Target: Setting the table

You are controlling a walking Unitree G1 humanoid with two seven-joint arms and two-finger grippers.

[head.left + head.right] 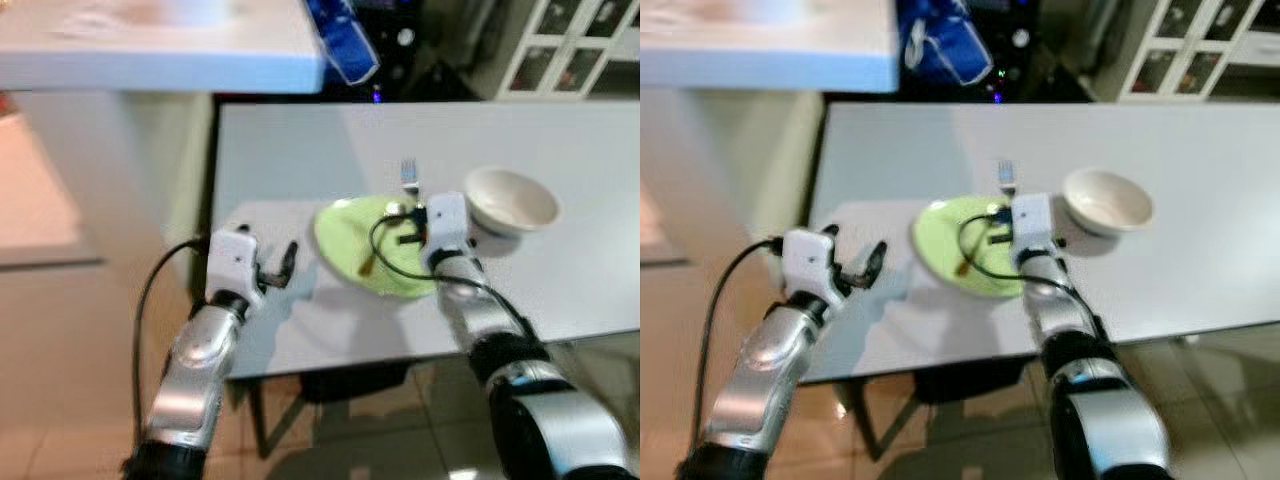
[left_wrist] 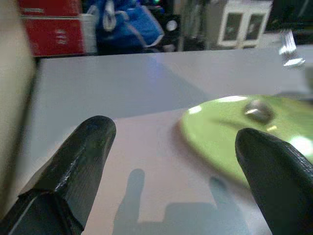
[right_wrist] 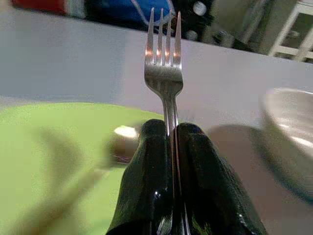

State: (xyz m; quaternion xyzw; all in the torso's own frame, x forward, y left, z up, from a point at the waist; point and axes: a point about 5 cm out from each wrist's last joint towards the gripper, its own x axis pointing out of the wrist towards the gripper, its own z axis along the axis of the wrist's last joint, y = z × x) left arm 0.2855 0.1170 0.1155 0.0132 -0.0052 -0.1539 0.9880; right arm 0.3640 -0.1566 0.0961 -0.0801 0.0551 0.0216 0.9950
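Note:
A light green plate (image 1: 350, 235) lies near the front edge of the white table (image 1: 300, 150), with a spoon (image 2: 257, 110) lying on it. A white bowl (image 1: 512, 200) stands just right of the plate. My right gripper (image 3: 168, 142) hovers over the plate's right side, shut on a metal fork (image 3: 164, 63) whose tines point away toward the far side of the table. My left gripper (image 1: 282, 265) is open with nothing between its fingers (image 2: 83, 156), low over the table left of the plate.
A white counter (image 1: 150, 50) juts in at the upper left. A blue bag (image 1: 345, 40) and dark clutter sit beyond the table's far edge, and a white cabinet (image 1: 570, 45) is at the far right. Tiled floor (image 1: 350, 440) shows below the table's front edge.

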